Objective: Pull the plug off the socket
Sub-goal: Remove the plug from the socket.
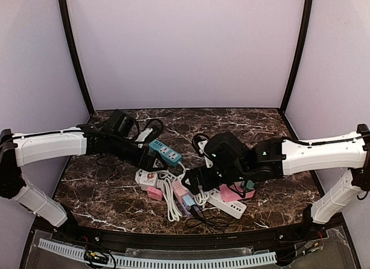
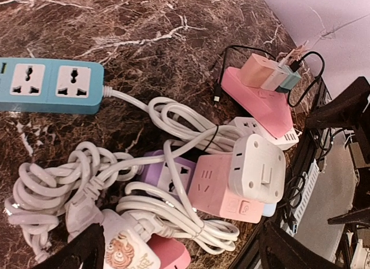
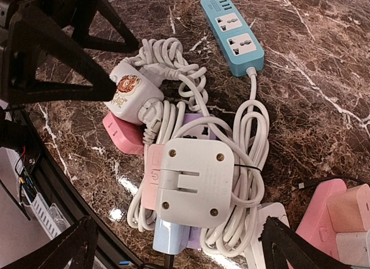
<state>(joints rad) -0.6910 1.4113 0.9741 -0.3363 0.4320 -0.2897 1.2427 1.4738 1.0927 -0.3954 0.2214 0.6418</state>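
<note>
- The white plug (image 3: 193, 182) sat on the pink socket cube (image 3: 150, 179), among white cords (image 3: 257, 136), at 5 o'clock from the blue power strip (image 3: 234, 32).
- The right gripper (image 3: 179, 234) hung above it, fingers wide apart, holding nothing.
- The left gripper (image 2: 182, 240), at the plug's 10 o'clock, was spread wide too, empty.

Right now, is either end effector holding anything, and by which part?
Nothing held: the left end effector and right end effector both hover open over the power strips.

No legible text or labels.
</note>
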